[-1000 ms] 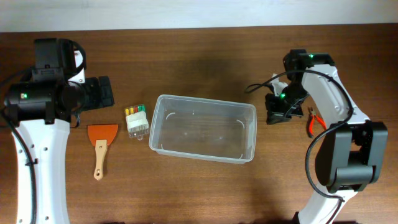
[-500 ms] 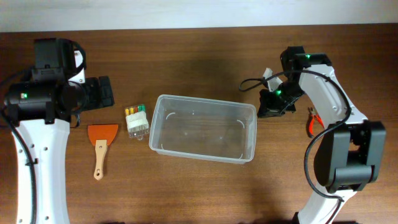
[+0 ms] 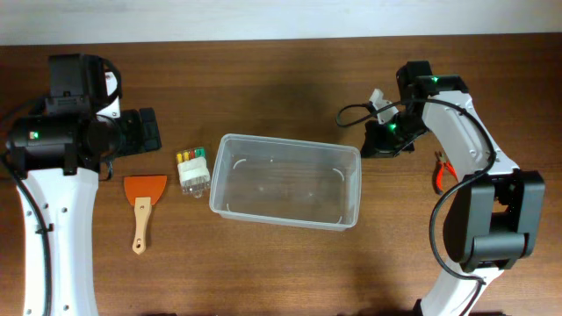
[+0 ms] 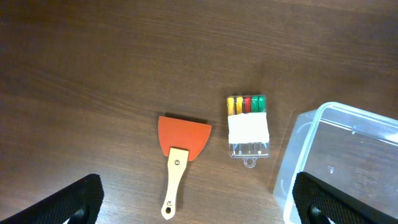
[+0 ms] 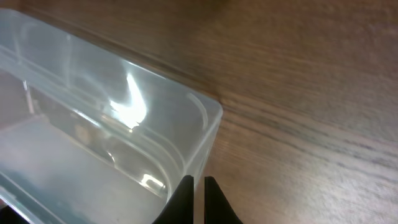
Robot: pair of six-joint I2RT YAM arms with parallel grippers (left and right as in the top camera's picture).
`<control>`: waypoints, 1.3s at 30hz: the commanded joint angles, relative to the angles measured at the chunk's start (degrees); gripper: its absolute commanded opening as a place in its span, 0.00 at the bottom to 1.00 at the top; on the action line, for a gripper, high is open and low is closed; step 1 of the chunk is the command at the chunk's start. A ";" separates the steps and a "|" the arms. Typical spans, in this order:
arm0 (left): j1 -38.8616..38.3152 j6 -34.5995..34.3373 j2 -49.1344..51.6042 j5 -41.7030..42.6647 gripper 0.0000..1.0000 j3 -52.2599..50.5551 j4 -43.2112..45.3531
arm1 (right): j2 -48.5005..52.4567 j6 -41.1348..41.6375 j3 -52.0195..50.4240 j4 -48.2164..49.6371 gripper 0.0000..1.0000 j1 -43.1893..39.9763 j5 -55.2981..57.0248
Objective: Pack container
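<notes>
My right gripper (image 5: 198, 200), jaws pressed together on nothing, hangs at the container (image 5: 208, 111) corner and could shove it, while my left gripper (image 4: 199, 194) is spread wide.

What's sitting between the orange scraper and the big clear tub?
A small clear box with yellow, red and green pieces; the overhead view shows it.

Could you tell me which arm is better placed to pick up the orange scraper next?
Left. The left gripper hangs open near the scraper, left of the container; the right gripper is at the container's opposite end.
</notes>
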 commanded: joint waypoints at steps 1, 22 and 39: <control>0.22 1.11 -0.50 0.61 0.99 0.35 -0.26 | 0.66 -2.49 -0.11 0.87 0.07 0.46 -4.94; 0.24 1.14 -0.50 0.59 0.99 0.35 -0.17 | -2.01 -5.95 8.20 -3.80 0.12 1.18 0.33; 0.22 1.14 -0.50 0.59 0.99 0.35 -0.55 | -2.71 -5.84 8.00 -9.64 0.04 12.96 5.86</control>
